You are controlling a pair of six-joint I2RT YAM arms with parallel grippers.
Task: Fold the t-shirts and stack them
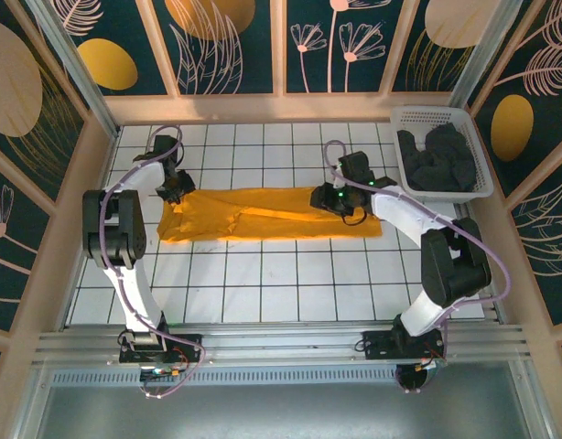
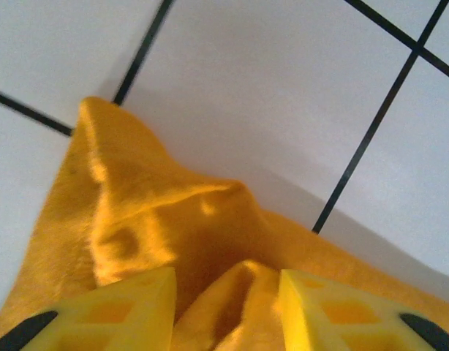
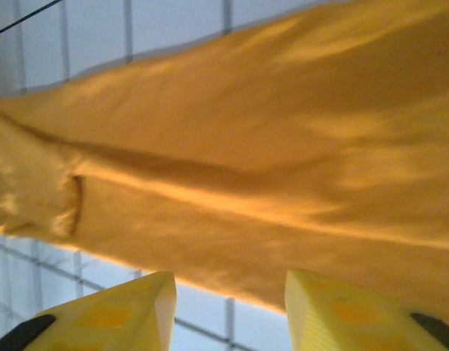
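In the top external view, the mustard t-shirt point(image 1: 263, 219) is seen lying flat on the tiled worktop point(image 1: 290, 274), folded lengthwise into a long strip between the two arms. The left gripper point(image 1: 178, 189) is set at its left end, and the right gripper point(image 1: 334, 203) over the far edge towards its right end. The dark t-shirts point(image 1: 437, 157) are heaped in the white basket point(image 1: 432, 112) at the far right corner, well apart from the strip.

In the left wrist view, the left gripper point(image 2: 226, 292) is seen with its jaws partly parted. A loose hump of the mustard t-shirt point(image 2: 151, 212) rises between them, and a puckered corner lies just beyond on the worktop point(image 2: 283, 95). The thin cloth is judged not to be pinched.

In the right wrist view, the right gripper point(image 3: 230, 289) is likewise partly parted and nothing is held. The mustard t-shirt point(image 3: 268, 146) is spread beneath it, creased along the fold.

The cloth is judged to be light, limp and easily rucked, so no shape will be kept once it is lifted. Hold is best taken at the corners or doubled edges of the short ends. All layers should be pinched together and both ends raised evenly, lest the fold slide open.
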